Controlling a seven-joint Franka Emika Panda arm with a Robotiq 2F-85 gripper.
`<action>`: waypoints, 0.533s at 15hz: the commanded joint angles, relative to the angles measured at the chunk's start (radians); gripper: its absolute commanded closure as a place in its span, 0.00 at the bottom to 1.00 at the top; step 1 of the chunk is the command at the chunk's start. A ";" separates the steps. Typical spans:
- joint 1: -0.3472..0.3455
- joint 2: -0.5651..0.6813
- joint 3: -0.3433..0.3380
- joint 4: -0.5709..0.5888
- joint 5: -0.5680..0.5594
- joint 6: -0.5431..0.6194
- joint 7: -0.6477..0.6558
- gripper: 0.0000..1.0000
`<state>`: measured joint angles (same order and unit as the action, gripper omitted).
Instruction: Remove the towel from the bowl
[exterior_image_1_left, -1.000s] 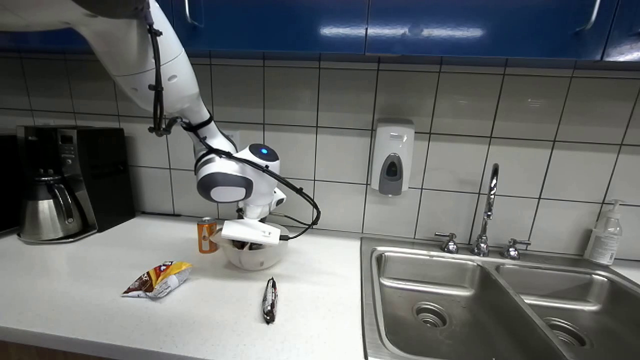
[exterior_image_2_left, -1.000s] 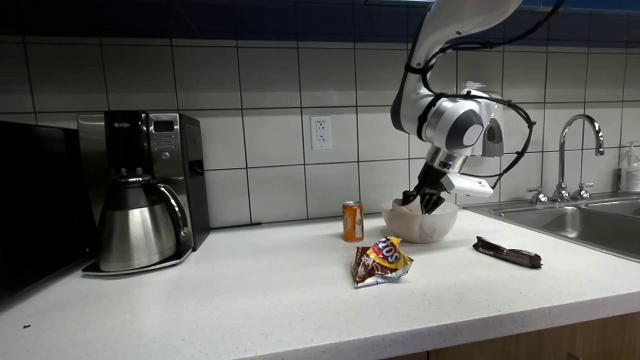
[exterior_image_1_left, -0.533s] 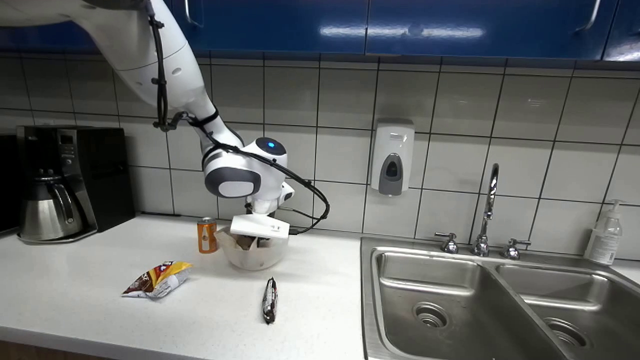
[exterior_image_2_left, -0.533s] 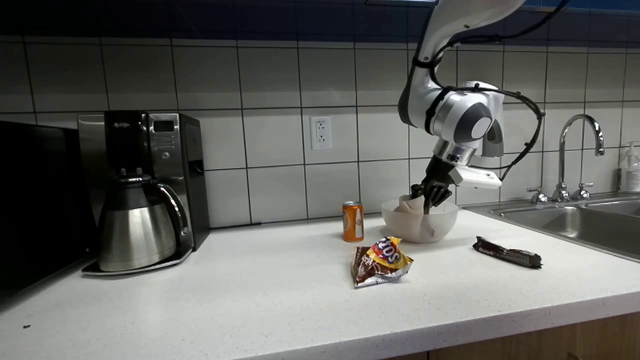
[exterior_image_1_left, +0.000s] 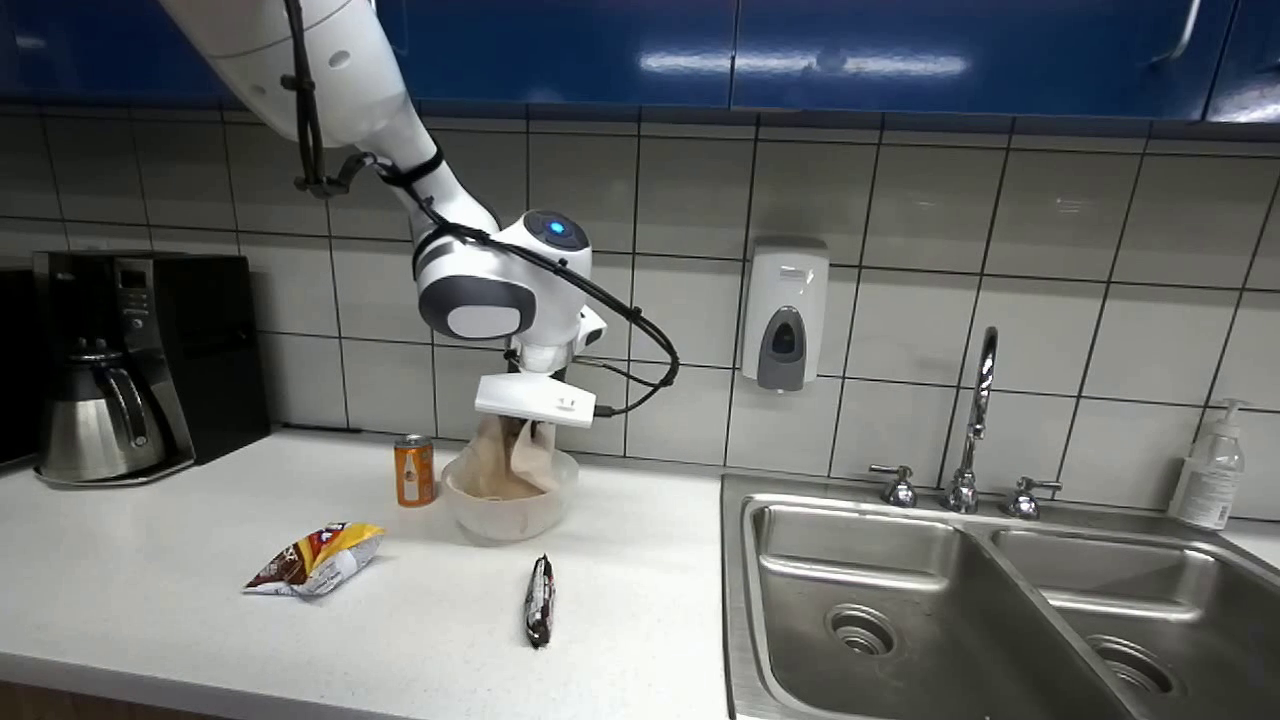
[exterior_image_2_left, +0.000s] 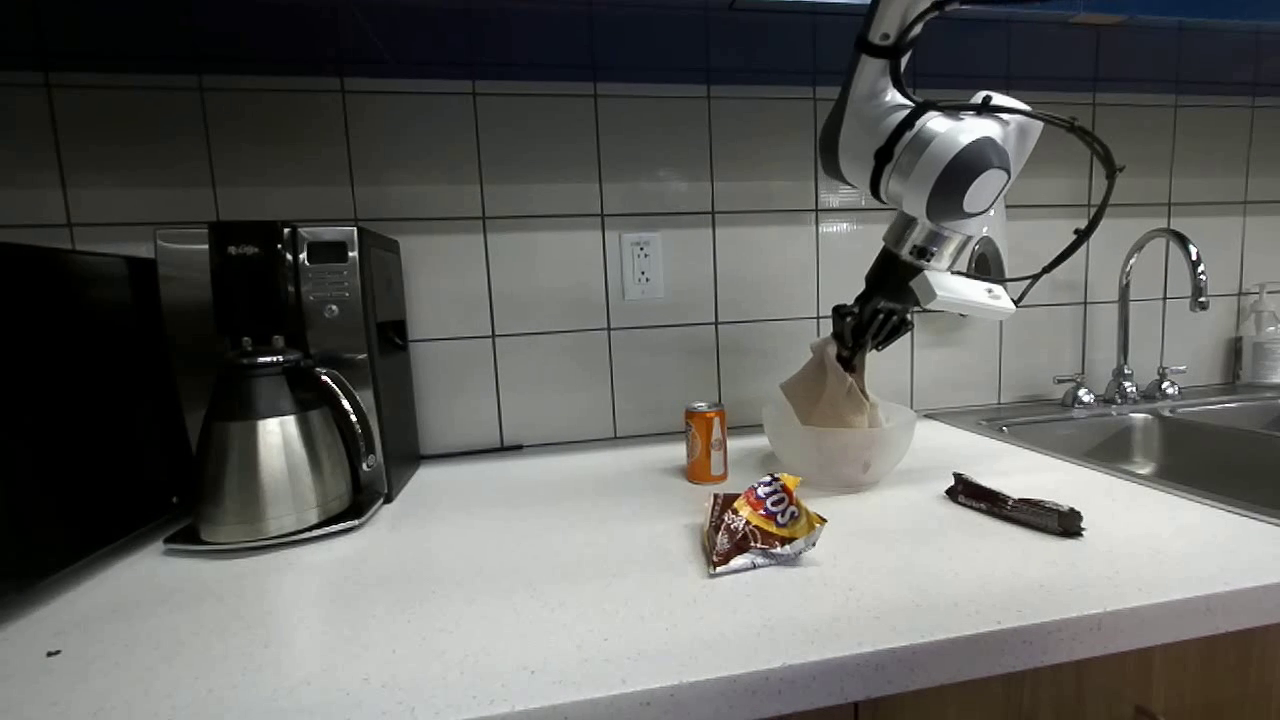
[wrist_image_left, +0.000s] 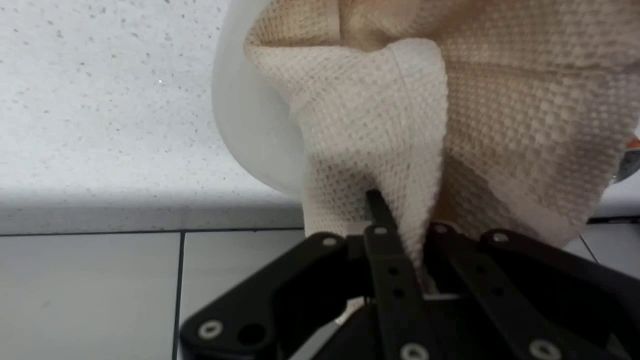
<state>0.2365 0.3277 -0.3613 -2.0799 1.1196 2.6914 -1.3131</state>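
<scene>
Beige towel (exterior_image_2_left: 825, 392) clamped in pincer (wrist_image_left: 407, 212), hanging into bowl (exterior_image_2_left: 840, 460), lower folds inside. Sideways pull too low could drag bowl toward can (exterior_image_2_left: 706, 445); pinch, if shallow, might slip, dropping towel.

One towel (exterior_image_2_left: 826, 392), one bowl (exterior_image_2_left: 838, 461), one can (exterior_image_2_left: 706, 444), one snack bag (exterior_image_2_left: 765, 530), one packet (exterior_image_2_left: 1015, 506), one coffee maker (exterior_image_2_left: 335, 290), one coffee pot (exterior_image_2_left: 275, 470), one outlet (exterior_image_2_left: 642, 266), one wall dispenser (exterior_image_1_left: 785, 315) and one bottle (exterior_image_1_left: 1210, 475) are in view, plus one sink (exterior_image_1_left: 738, 600) with two basins (exterior_image_1_left: 850, 580), two drains (exterior_image_1_left: 862, 632), one tap (exterior_image_1_left: 979, 415) and two handles (exterior_image_1_left: 900, 491).
</scene>
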 joint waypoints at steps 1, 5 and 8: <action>0.008 -0.138 -0.006 -0.098 -0.009 -0.014 -0.026 0.98; 0.011 -0.261 -0.011 -0.201 -0.038 -0.009 -0.017 0.98; 0.006 -0.342 -0.015 -0.261 -0.073 0.006 0.004 0.98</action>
<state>0.2399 0.1049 -0.3658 -2.2526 1.0883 2.6919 -1.3142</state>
